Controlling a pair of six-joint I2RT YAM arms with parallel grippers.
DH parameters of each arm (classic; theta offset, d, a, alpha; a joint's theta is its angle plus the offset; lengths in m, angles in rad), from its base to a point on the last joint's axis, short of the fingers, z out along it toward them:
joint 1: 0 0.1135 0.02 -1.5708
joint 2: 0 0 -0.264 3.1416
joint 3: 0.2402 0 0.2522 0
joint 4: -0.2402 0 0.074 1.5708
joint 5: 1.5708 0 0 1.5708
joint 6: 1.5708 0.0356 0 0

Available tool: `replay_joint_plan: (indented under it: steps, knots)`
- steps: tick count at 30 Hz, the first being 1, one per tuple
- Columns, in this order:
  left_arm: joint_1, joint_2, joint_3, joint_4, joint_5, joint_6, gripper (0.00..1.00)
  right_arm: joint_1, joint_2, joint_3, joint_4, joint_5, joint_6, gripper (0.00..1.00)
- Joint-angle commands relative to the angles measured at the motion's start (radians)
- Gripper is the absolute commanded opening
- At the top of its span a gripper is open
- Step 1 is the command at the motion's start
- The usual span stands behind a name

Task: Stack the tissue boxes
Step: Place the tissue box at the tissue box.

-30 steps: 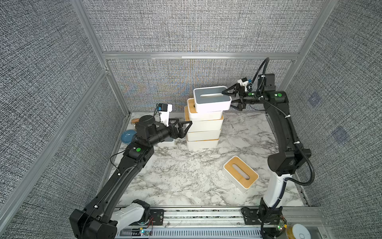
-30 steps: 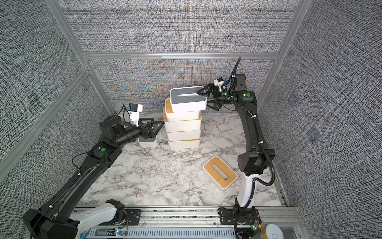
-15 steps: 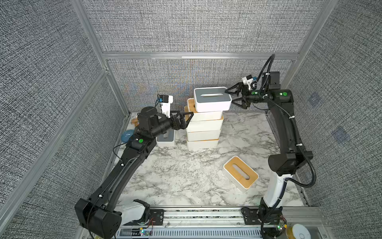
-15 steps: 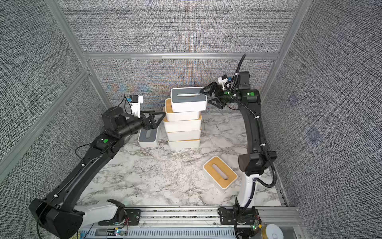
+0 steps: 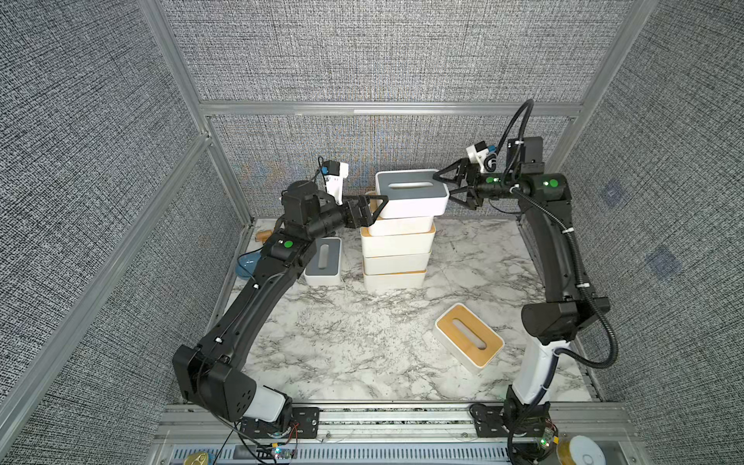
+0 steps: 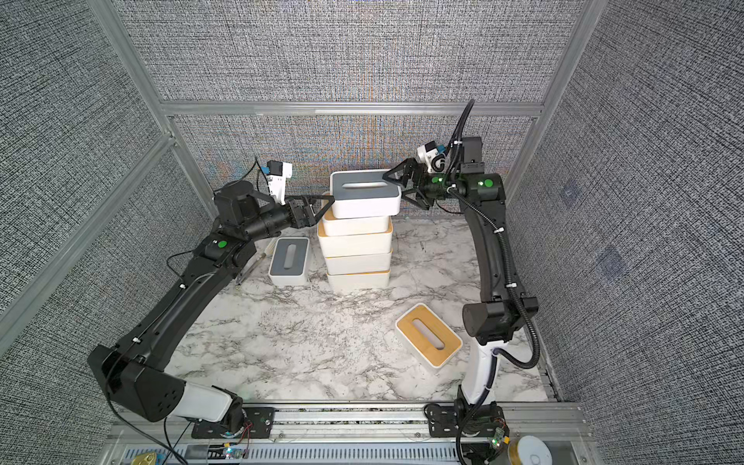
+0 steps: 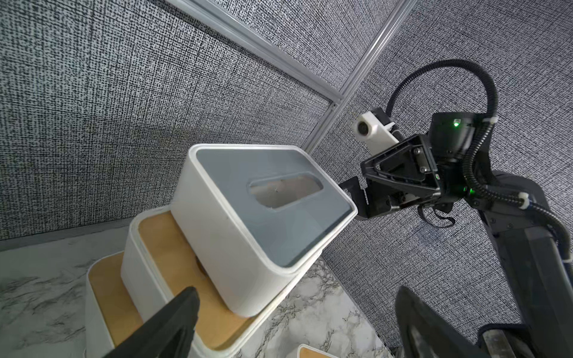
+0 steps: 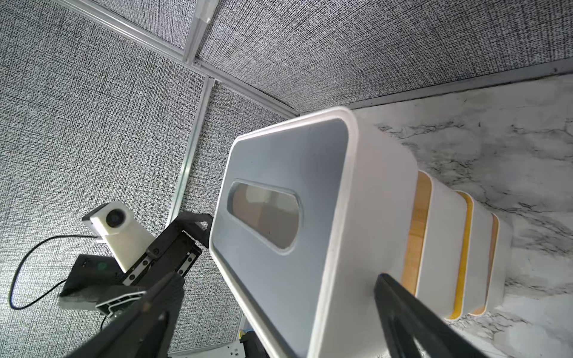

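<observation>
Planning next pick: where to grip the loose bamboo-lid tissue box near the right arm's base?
I'd pinch the bamboo-lid tissue box by its two long white side walls, coming straight down: it lies flat, lid up, clear all round, turned diagonally, so yaw to match.

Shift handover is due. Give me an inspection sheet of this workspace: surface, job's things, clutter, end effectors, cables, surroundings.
Surface: marble-pattern tabletop, nothing spilled that shows.
Job's things: stack of four tan-lidded boxes topped by a grey-lidded box, which sits skewed and overhangs; second grey-lidded box on the table beside the stack; loose tan-lidded box apart, near the right arm.
Clutter: blue bowl and small tan item, both partly hidden behind the left arm.
End effectors: left end effector and right end effector open, one at each end of the top box.
Cables: black conduit looped beside the right arm; loose wires at the front rail.
Surroundings: grey textured panels in aluminium frames.
</observation>
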Motion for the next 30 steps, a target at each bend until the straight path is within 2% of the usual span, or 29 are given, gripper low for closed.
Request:
replay_joint_plan:
  steps: [1, 6, 30]
  knots:
    - [0.001, 0.038, 0.05, -0.037, 0.021, 0.005, 1.0, 0.006, 0.001, 0.009, 0.034, -0.012, 0.012, 0.99]
    - [0.002, 0.072, 0.089, -0.063, 0.035, 0.008, 1.0, 0.014, 0.004, 0.009, 0.042, -0.015, 0.018, 0.99]
    - [0.002, 0.066, 0.073, -0.055, 0.09, 0.013, 0.99, 0.048, 0.02, 0.007, 0.057, -0.03, 0.031, 0.99]
